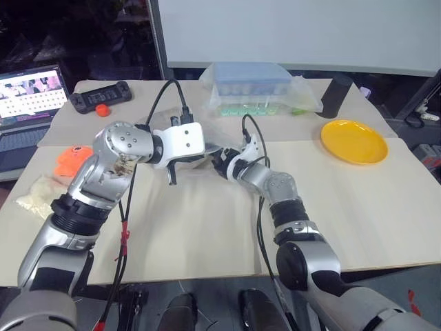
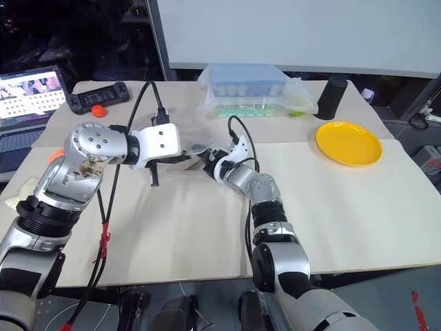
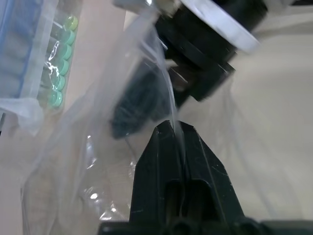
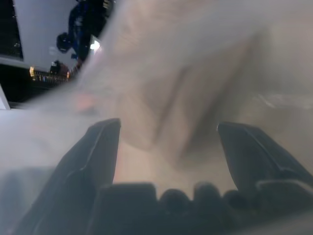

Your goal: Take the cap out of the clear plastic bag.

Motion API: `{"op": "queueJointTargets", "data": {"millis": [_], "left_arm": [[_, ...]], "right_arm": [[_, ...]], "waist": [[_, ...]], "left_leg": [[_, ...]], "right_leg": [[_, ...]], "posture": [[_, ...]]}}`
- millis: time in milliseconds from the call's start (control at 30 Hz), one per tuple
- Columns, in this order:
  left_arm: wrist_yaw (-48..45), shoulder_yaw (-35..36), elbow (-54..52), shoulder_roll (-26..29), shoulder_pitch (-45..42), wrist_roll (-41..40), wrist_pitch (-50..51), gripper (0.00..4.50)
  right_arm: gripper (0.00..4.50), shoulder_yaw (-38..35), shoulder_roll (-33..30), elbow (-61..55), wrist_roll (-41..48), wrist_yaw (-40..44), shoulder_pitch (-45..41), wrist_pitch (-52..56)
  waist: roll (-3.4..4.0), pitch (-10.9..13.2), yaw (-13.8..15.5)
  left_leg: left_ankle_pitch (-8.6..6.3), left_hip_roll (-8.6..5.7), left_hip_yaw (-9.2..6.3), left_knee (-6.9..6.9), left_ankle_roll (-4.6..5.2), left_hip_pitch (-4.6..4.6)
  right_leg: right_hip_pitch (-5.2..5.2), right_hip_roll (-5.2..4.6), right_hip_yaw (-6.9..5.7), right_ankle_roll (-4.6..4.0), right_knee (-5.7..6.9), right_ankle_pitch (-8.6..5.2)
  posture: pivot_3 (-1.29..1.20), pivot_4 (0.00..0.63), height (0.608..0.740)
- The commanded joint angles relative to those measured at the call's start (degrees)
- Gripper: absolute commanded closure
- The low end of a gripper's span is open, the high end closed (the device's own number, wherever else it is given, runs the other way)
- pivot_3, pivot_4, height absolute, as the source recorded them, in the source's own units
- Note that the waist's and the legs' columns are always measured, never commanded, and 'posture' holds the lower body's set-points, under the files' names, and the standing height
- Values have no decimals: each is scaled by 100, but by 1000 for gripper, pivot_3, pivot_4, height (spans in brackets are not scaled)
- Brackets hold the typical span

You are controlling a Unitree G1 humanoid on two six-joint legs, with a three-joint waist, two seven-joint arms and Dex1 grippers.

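Your left end effector [image 3: 172, 128] is clamped on the clear plastic bag [image 3: 98, 161], while the right end effector [image 4: 168, 142], fingers apart at its 3 o'clock, may snag film instead of cap.

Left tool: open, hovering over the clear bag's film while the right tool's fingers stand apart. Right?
Not quite. The left tool is shut on the clear plastic bag, pinching its film, as the left wrist view shows. The right tool's fingers do stand apart.

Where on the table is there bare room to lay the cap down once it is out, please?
Bare table lies in front of both arms, and between the right arm and the yellow plate. It is crowded at the far middle by the wrapped box and the clear plastic bag, and at the left edge by the orange item.
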Motion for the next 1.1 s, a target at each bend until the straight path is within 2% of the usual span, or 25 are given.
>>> {"op": "queueJointTargets", "data": {"millis": [33, 400, 633, 733, 1033, 1100], "left_arm": [[41, 109, -157, 69, -165, 38, -46, 4500], [47, 104, -109, 119, -245, 70, -67, 4500], [51, 128, -207, 179, -229, 62, 14, 4500], [50, 142, -233, 209, -213, 51, 38, 4500], [77, 156, -236, 229, -206, 52, 46, 4500], [79, 159, -238, 241, -201, 55, 44, 4500]], "right_arm": [[667, -40, 815, 126, -45, 253, -510, -214], [667, -253, 1020, 1792, -531, 933, -1235, -1152], [667, -533, 1096, 2398, -744, 1290, -1497, -1617], [1412, -670, 1124, 2493, -759, 1385, -1550, -1753], [4463, -863, 1159, 2579, -859, 1522, -1634, -1839], [4463, -891, 1167, 2592, -895, 1539, -1640, -1848]], "waist": [[0, 0, -2], [1, 1, -12], [1, 1, -10], [1, 1, -10], [2, 1, -9], [2, 1, -10]], "left_leg": [[0, 1, -1, 0, 0, 1], [0, 4, -1, -2, 0, 3], [0, 5, -3, -3, -1, 3], [0, 4, -3, -3, -1, 2], [-1, 4, -6, -3, -1, 3], [0, 4, -6, -3, -1, 3]], "right_leg": [[-1, 0, 0, 0, 1, 0], [-2, 5, 0, -1, 2, 0], [-2, 5, 0, -1, 2, 0], [-3, 5, 0, -1, 2, 0], [-3, 5, 0, -1, 2, 0], [-2, 4, 0, -1, 3, 0]], "posture": [[0, 150, 740], [0, 150, 740], [0, 150, 740], [0, 150, 740], [0, 150, 740], [0, 150, 740]]}}
